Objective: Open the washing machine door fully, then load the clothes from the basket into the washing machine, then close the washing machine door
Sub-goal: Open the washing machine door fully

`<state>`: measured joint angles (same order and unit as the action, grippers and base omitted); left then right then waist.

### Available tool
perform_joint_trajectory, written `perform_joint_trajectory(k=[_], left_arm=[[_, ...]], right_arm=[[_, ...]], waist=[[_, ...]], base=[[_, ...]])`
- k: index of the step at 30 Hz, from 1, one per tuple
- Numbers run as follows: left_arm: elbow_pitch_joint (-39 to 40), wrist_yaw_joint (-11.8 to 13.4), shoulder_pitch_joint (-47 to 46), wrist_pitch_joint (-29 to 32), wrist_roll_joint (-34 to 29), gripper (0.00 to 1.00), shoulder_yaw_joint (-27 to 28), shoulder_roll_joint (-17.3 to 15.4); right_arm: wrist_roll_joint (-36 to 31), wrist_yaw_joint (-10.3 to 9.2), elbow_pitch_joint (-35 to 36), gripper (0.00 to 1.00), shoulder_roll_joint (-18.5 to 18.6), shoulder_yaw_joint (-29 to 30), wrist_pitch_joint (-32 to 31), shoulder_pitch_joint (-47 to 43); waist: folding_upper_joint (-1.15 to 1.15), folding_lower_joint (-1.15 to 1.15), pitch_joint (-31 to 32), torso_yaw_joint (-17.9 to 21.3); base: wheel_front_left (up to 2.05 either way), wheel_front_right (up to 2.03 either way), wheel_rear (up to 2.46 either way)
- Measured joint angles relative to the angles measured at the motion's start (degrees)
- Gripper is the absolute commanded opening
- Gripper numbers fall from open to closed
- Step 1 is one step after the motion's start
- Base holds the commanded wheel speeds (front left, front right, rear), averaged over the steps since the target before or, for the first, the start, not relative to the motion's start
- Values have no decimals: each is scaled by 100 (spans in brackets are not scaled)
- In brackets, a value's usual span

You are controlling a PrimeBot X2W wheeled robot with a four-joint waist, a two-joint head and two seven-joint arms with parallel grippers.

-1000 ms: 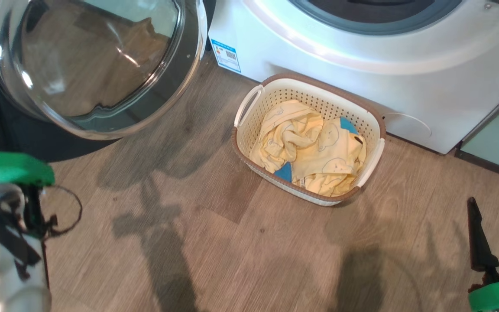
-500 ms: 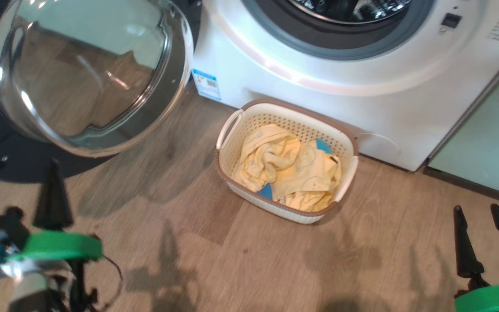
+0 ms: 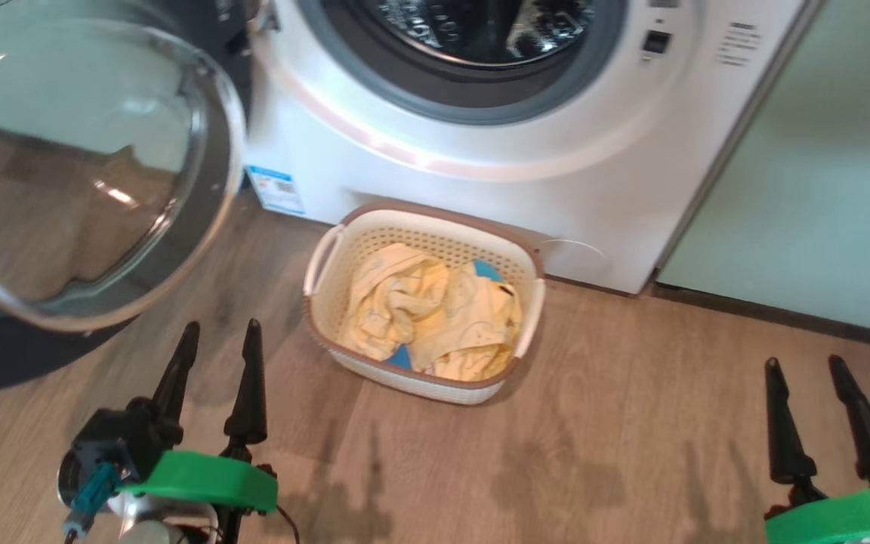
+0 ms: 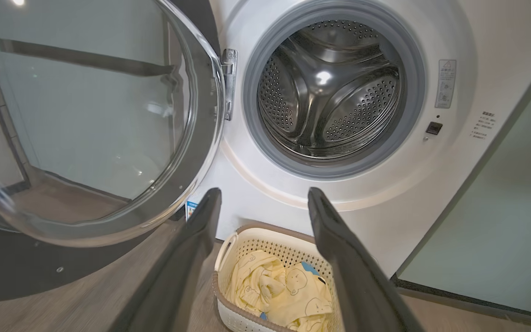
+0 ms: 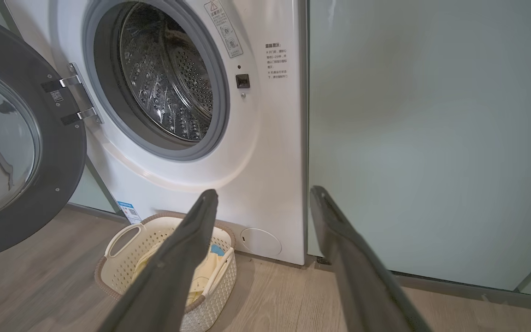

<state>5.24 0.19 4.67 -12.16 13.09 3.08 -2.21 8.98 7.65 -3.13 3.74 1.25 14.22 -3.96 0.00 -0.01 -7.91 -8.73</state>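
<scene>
**Laundry station: door open, basket full**

- Washing machine door (image 3: 65, 174): swung open at 10 o'clock in the head view.
- Left gripper (image 3: 223, 326): at 7 o'clock, fingers parted, holding nothing.
- Basket (image 3: 442, 215): stood centre on the floor (image 3: 631, 423), with the clothes (image 3: 435, 310) inside.
- Washing machine (image 3: 480, 174): just beside the basket, at its 12 o'clock.
- Right gripper (image 3: 803, 363): at 4 o'clock, fingers parted, empty.

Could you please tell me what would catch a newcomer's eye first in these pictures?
The big glass-fronted washing machine door hangs wide open at the left, beside the empty steel drum of the washing machine. On the wood floor before it stands the basket, holding the pale yellow clothes. The left pincer and right pincer are open, low in the head view.
</scene>
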Motion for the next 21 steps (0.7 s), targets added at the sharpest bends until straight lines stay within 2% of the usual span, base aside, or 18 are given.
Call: perform_joint_trajectory(k=[16, 21], left_arm=[[-65, 100, -13, 267, -48, 100, -132, -99], [-114, 156, -20, 315, -48, 100, -133, -110]], right_arm=[[-43, 0, 65, 100, -43, -219, 23, 2], [-43, 0, 67, 100, -56, -244, 23, 1]], waist=[[0, 1, 16, 1093], [0, 1, 21, 1221]], base=[[0, 0, 0], [0, 0, 0]])
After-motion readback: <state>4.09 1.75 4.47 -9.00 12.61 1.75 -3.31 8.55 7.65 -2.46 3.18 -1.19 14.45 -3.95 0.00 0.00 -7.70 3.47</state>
